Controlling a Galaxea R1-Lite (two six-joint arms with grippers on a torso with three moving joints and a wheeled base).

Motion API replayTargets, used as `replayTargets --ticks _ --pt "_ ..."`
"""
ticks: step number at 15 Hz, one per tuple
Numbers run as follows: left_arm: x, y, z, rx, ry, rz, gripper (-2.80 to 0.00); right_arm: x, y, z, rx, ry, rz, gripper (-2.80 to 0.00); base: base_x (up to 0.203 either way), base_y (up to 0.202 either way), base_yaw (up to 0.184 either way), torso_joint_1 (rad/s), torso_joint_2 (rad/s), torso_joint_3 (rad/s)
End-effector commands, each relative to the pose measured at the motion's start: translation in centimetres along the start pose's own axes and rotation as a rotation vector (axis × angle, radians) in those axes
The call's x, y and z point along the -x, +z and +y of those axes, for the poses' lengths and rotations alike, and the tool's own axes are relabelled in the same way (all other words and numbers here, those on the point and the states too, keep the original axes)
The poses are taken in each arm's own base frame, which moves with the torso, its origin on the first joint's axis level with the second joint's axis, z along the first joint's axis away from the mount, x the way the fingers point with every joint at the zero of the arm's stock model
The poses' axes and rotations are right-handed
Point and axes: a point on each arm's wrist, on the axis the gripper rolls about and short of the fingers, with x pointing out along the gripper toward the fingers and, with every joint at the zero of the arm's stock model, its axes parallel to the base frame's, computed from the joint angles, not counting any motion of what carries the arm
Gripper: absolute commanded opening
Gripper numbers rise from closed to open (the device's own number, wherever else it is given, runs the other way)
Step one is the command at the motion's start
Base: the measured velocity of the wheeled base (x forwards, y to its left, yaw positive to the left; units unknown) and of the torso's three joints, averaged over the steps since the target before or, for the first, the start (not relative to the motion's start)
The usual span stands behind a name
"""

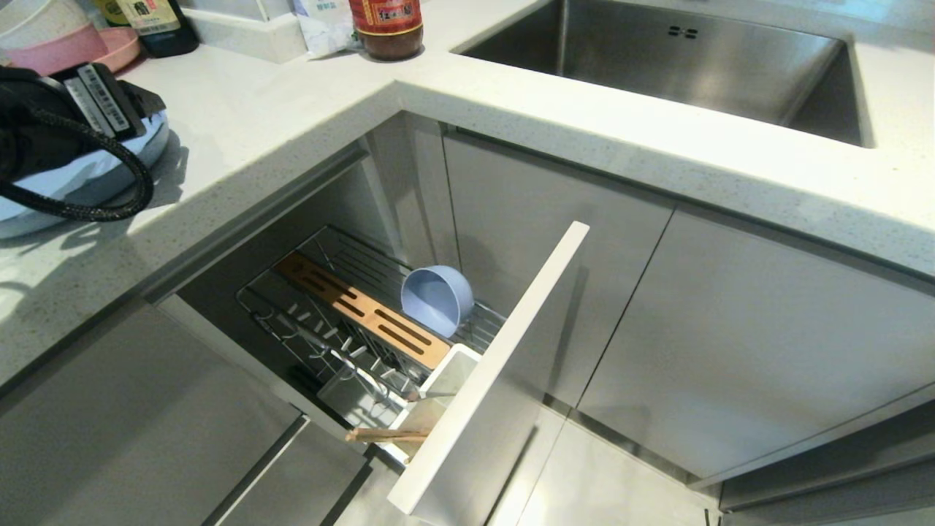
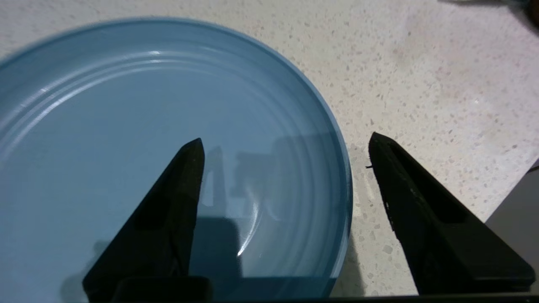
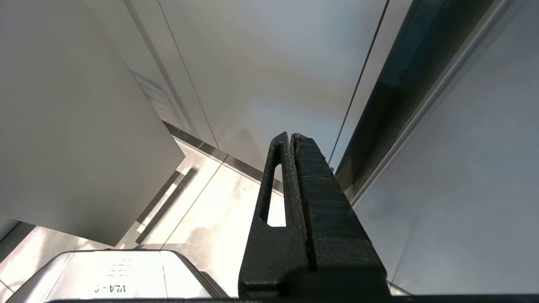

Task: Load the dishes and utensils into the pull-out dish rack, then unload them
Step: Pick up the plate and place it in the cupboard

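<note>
Left gripper: jaws spread wide, holding nothing; it hangs low over the counter at the far left of the head view, where only the arm's black wrist and cable show.
Plate: light blue, lying flat on the counter. One finger is over the plate's inner floor, the other finger is out over bare counter, and the plate's rim runs through the gap between them. Whether either tip touches anything cannot be told.
Plate in head view: mostly hidden under the left wrist, only a pale edge showing.
Pink dishes: at the counter's back corner, well beyond the left jaws.
Bottles: further along the back of the counter, well apart from both grippers.
Rack: pulled out below the counter edge, lower than the left jaws and well apart from them.
Wooden strip: runs lengthwise along the rack.
Bowl: blue-grey, standing on its edge in the rack just beside the strip, mouth facing away from the front panel.
Cup: white, in the rack's corner against the front panel.
Chopsticks: lying tilted in the cup, ends sticking out past its rim.
Spoon: thin metal handle slanting across the prongs toward the cup; its bowl cannot be made out.
Sink: steel, set in the counter on the right.
Right gripper: jaws pressed together, empty, beside grey cabinet doors above the floor.
</note>
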Motion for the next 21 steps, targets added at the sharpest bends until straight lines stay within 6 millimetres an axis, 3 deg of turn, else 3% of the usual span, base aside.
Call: replayTargets --ticks 1,14,15,16,21 --pt "-0.8 -0.6 -0.3 -0.012 0.003 0.023 0.0 0.0 -0.1 0.0 -0.001 0.0 -0.002 -2.8 0.0 0.0 0.0 0.0 0.0 0.0" --pt "-1.7 -1.7 -0.7 -0.044 -0.006 0.084 0.0 0.0 0.0 0.0 -0.001 0.0 -0.003 -2.8 0.0 0.0 0.0 0.0 0.0 0.0" --pt "-1.7 -1.8 -0.7 -0.046 -0.004 0.086 -0.27 0.0 0.0 0.0 0.0 0.0 -0.003 -2.8 0.0 0.0 0.0 0.0 0.0 0.0" --pt "-1.8 -1.8 -0.7 -0.047 -0.004 0.087 -2.8 0.0 0.0 0.0 0.0 0.0 -0.002 -2.8 0.0 0.0 0.0 0.0 0.0 0.0" --pt "-1.6 -1.7 -0.7 -0.042 -0.006 0.082 -2.8 0.0 -0.1 0.0 -0.001 0.0 0.0 -2.8 0.0 0.0 0.0 0.0 0.0 0.0"
